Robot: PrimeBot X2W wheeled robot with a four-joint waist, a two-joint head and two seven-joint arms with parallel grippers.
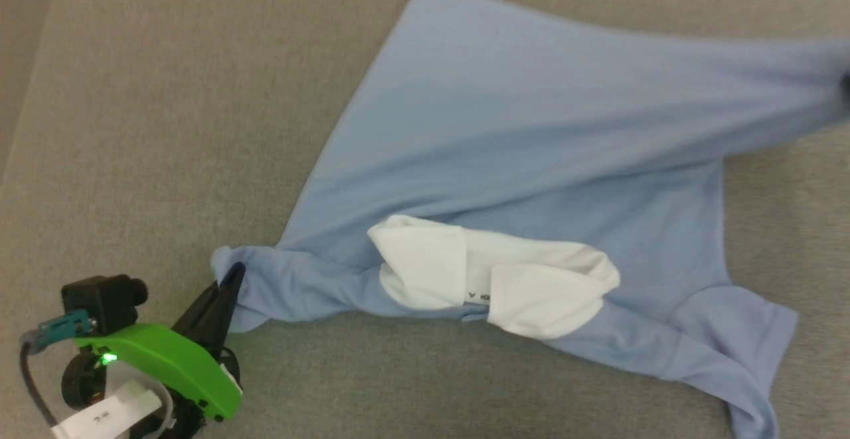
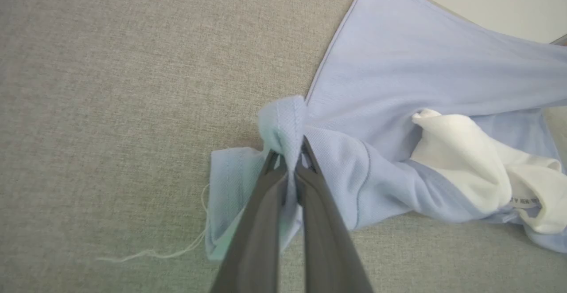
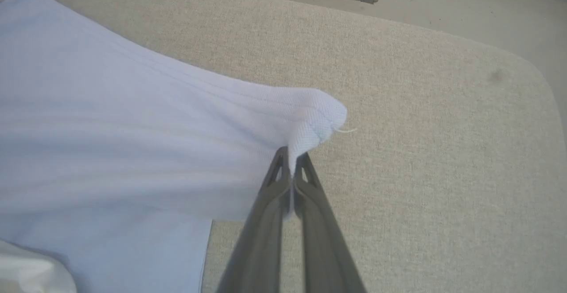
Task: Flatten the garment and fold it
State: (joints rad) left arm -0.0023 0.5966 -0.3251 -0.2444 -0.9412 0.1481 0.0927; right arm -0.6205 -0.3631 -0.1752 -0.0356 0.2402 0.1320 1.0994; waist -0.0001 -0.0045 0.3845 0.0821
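The garment (image 1: 531,107) lay on the grey table (image 1: 133,127), drawn taut between the two arms, so the flattening step seemed to be in hand. The left gripper (image 2: 290,151) had its fingers pinched tight on a bunched, hemmed corner. The right gripper (image 3: 290,156) clamped the far corner. The white patches (image 1: 425,266) and the near edge lay crumpled. The next move likely called for smoothing that side before any fold.
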